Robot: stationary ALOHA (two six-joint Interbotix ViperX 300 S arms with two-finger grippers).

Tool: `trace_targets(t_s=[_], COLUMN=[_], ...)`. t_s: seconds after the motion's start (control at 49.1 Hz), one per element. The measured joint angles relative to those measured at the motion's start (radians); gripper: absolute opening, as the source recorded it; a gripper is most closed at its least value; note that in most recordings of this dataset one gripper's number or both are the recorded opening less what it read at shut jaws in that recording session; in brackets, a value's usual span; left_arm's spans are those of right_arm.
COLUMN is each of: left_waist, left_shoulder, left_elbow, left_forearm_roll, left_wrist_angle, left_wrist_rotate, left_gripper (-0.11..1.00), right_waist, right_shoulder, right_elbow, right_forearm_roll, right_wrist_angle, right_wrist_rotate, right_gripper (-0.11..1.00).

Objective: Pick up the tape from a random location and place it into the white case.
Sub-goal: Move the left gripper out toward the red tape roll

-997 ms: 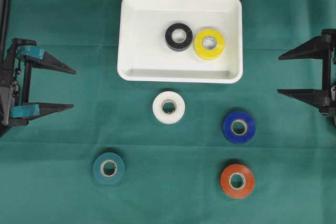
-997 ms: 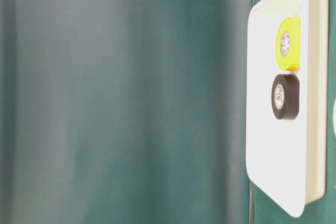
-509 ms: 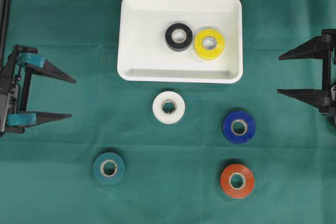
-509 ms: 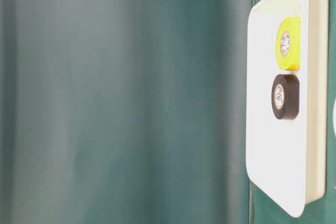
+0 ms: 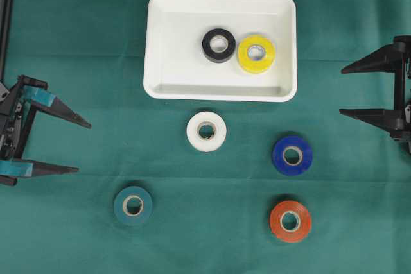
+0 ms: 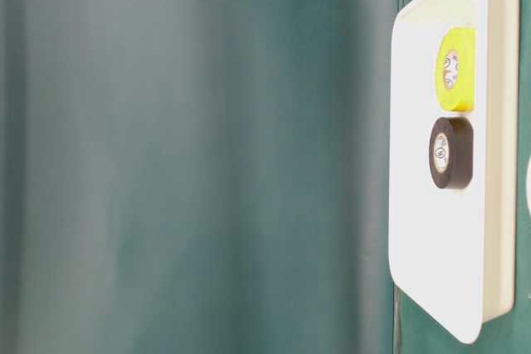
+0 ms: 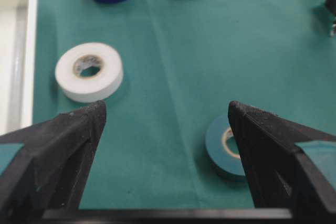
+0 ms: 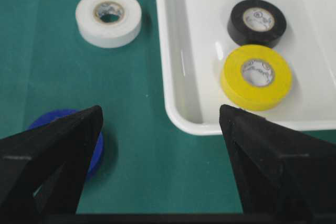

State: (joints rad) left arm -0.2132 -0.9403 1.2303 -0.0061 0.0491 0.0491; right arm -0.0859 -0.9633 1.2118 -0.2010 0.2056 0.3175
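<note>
The white case point(image 5: 160, 43) sits at the top middle of the green cloth and holds a black tape roll point(image 5: 219, 45) and a yellow tape roll point(image 5: 255, 53). On the cloth lie a white tape roll point(image 5: 206, 131), a blue one point(image 5: 292, 155), an orange one point(image 5: 289, 221) and a teal one point(image 5: 133, 205). My left gripper point(image 5: 84, 147) is open at the left edge, empty, up and left of the teal roll point(image 7: 223, 148). My right gripper point(image 5: 340, 92) is open at the right edge, empty, with the blue roll point(image 8: 97, 145) beside its lower finger.
Green cloth covers the whole table. The table-level view shows the case point(image 6: 431, 230) from its front side with the black roll point(image 6: 450, 152) and yellow roll point(image 6: 455, 69) inside. The white roll point(image 7: 89, 71) lies just below the case's front rim point(image 7: 23, 77).
My left gripper has slid down the left edge toward the teal roll and turned slightly. The right gripper and all the rolls have stayed put.
</note>
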Motion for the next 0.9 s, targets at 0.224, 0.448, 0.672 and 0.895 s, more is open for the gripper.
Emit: trace_targets(t_s=[0.224, 0.448, 0.672, 0.895], left_waist=[-0.002, -0.014, -0.044, -0.048], left_shoulder=[0.015, 0.072, 0.222, 0.422], left_elbow=[0.0, -0.009, -0.087, -0.219], left_forearm_roll=[-0.002, -0.002, -0.002, -0.002], left_wrist_angle=[-0.018, -0.078, -0.143, -0.169], left_wrist_rotate=[0.0, 0.0, 0.0, 0.005], left_gripper=[0.93, 0.93, 0.93, 0.93], right_waist=[0.0, 0.0, 0.0, 0.0], right_shoulder=[0.0, 0.0, 0.002, 0.003], right_elbow=[0.0, 0.0, 0.0, 0.0], right_forearm_roll=[0.0, 0.0, 0.0, 0.0], right_wrist_angle=[0.0, 0.002, 0.0, 0.002], right_wrist_rotate=[0.0, 0.0, 0.0, 0.0], right_gripper=[0.86, 0.86, 0.86, 0.86])
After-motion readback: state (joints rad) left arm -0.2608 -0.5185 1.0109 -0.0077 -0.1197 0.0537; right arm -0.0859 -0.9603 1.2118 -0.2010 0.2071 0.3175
